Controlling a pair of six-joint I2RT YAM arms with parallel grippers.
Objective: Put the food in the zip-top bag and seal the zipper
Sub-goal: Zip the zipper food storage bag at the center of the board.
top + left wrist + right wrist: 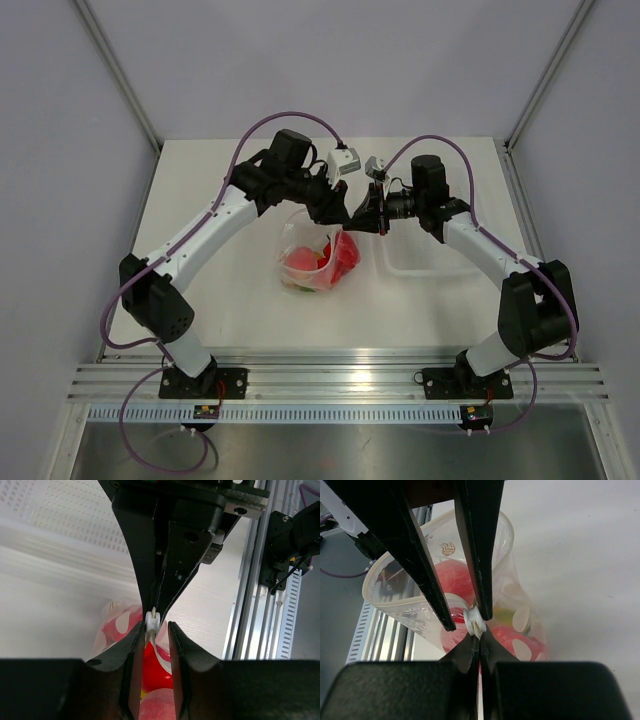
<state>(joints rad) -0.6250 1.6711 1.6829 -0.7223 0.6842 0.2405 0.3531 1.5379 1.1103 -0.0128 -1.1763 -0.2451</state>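
The zip-top bag (316, 258) stands in the middle of the table with its mouth open toward the back. The red food (302, 262) and a yellow-green piece (503, 615) lie inside it. Both grippers meet at the bag's right top corner. My right gripper (481, 638) is shut on the bag's edge just beside the white zipper slider (474, 622). My left gripper (154, 626) is a little open, its fingers astride the zipper strip (415, 608) at the slider (152, 621). In the top view the left gripper (344, 214) and right gripper (374, 220) nearly touch.
A white rectangular tray (425, 265) lies just right of the bag, under the right arm; it also shows in the left wrist view (60, 505). The aluminium rail (330, 380) runs along the near table edge. Grey walls enclose the back and sides.
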